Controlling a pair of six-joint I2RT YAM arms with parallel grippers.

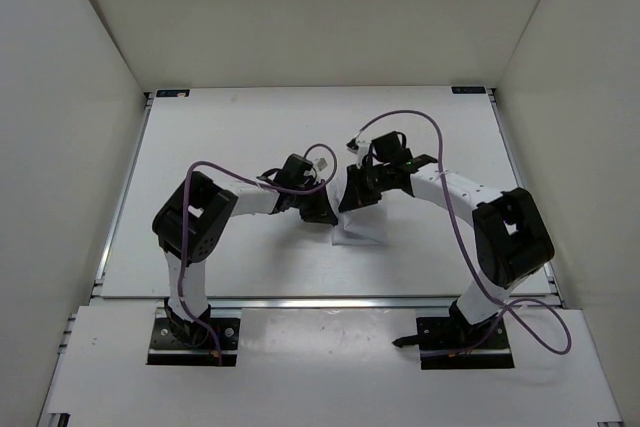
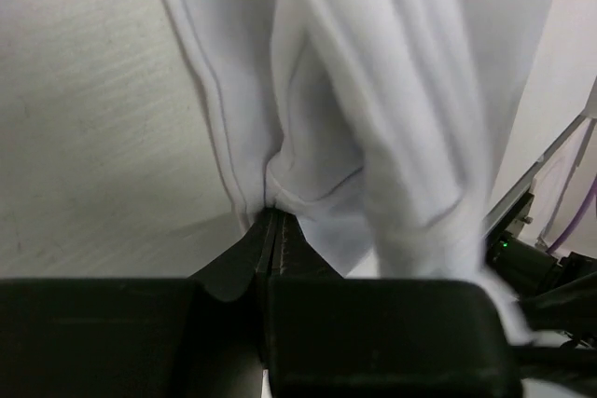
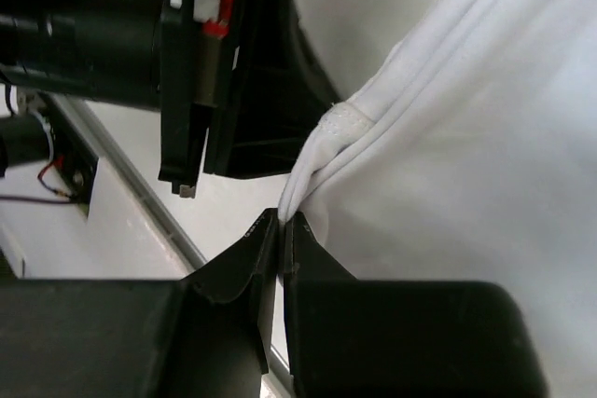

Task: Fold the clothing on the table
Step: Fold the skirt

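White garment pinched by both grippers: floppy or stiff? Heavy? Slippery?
Likely very floppy: the clothing drapes in soft folds from the right gripper. Probably light, since the right gripper carries it by a thin bunched edge. It may slip, because each gripper catches only a narrow bit of fabric.

Soft, even overhead light leaves the white bench [image 1: 230,137] bright with only faint shadows, while in both wrist views the close clothing [image 2: 420,137] blurs and the dark foreground loses detail.
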